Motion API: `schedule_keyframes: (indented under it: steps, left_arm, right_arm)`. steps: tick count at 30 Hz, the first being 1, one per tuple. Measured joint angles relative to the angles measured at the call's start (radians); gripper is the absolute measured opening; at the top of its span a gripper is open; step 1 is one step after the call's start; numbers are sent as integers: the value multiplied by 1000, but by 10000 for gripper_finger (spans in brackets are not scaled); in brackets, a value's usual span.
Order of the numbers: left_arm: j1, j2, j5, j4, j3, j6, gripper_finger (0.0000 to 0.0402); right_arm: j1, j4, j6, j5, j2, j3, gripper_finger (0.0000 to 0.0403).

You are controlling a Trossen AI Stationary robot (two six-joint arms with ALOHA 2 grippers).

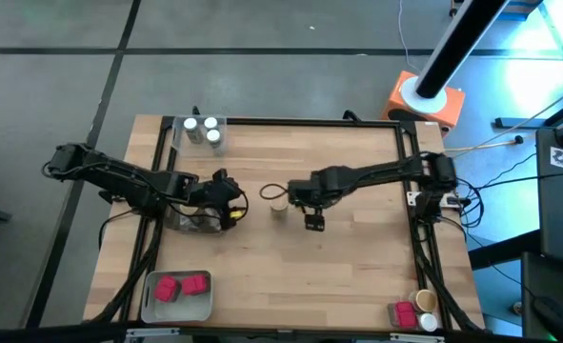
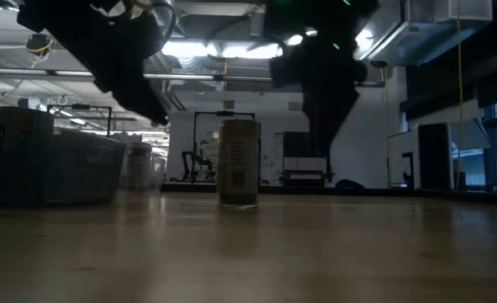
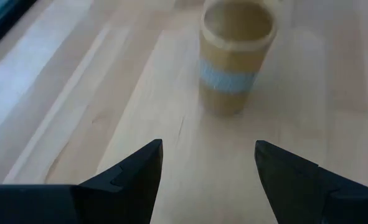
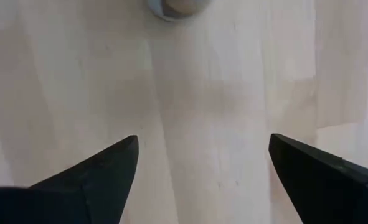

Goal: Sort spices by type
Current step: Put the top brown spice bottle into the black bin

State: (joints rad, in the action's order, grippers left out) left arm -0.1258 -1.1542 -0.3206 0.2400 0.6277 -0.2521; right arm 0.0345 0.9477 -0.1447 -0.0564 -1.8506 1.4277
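A round jar with a tan lid [image 1: 278, 206] stands upright on its base mid-table, with other jars to its left in the low view [image 2: 238, 162]. My left gripper [image 1: 241, 200] is open to the jar's left, and the jar [image 3: 236, 56] shows ahead of its spread fingers [image 3: 208, 155]. My right gripper [image 1: 292, 194] is open just right of the jar and points down at the table [image 4: 202, 149]; only the jar's edge [image 4: 174, 6] shows there. Three white-lidded jars [image 1: 202, 131] sit in a clear tray at the far left. Two red/pink boxes [image 1: 178, 287] lie in a grey tray at the near left.
A clear tray [image 1: 191, 219] lies under my left arm. At the near right corner stand a pink box [image 1: 402, 313], a tan-lidded jar [image 1: 425, 301] and a white-lidded jar [image 1: 430, 322]. Bare wood [image 1: 338, 276] stretches across the near middle.
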Motion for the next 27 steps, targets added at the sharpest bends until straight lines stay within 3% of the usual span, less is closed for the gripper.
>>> schedule_keyframes:
  steps: [5, 10, 14, 18, 27]
  left_arm:
    - [9, 0, 6, -107, 0, 43, 237]
    - [33, 0, 1, -231, 0, 98, 237]
    - [58, 0, -6, -287, 0, 161, 237]
    - [88, -8, -16, -290, 0, 127, 244]
    - [89, -167, 42, -368, 25, 84, 315]
  right_arm:
    - [-2, -293, -84, -4, 127, -314, 357]
    - [-2, -473, -170, -4, 181, -494, 357]
    - [-1, -527, -200, -4, 182, -551, 358]
    - [-1, -602, -195, -5, 183, -590, 358]
    - [-2, -663, -162, -67, 183, -601, 358]
